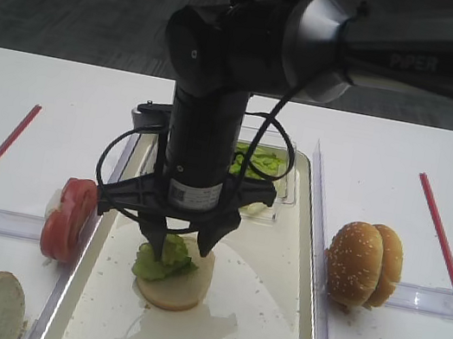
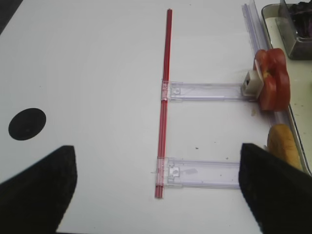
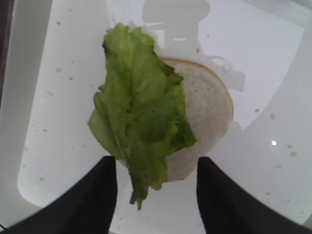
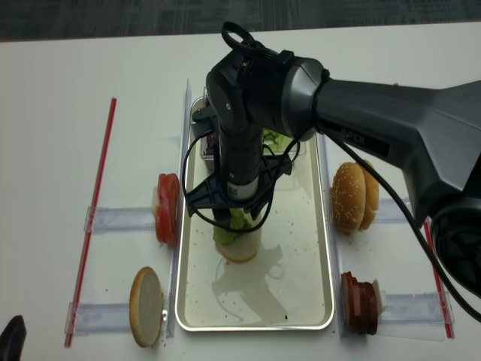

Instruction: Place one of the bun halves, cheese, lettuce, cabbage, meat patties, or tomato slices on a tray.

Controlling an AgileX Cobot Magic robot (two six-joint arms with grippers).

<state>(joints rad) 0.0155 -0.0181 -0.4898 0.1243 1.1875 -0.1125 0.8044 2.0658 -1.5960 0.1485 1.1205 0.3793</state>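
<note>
Green lettuce [image 3: 139, 107] lies on a bun half [image 3: 207, 122], centre of the tray [image 1: 287, 321].
Right pincer [image 3: 156, 187] stands just above it, jaws apart, holding nothing; placing looks done, only pulling away is left.

I see crinkly matt lettuce [image 3: 139, 112] on a porous pale bun half [image 3: 207, 114], inside the glossy, crumb-speckled metal-rimmed tray [image 1: 315, 264].

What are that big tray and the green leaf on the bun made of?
The tray looks like metal: shiny, reflective rim, glossy pale floor mirroring the arm. The lettuce seems a real or plastic leaf: ruffled, veined, matte; the pictures cannot settle which.
</note>
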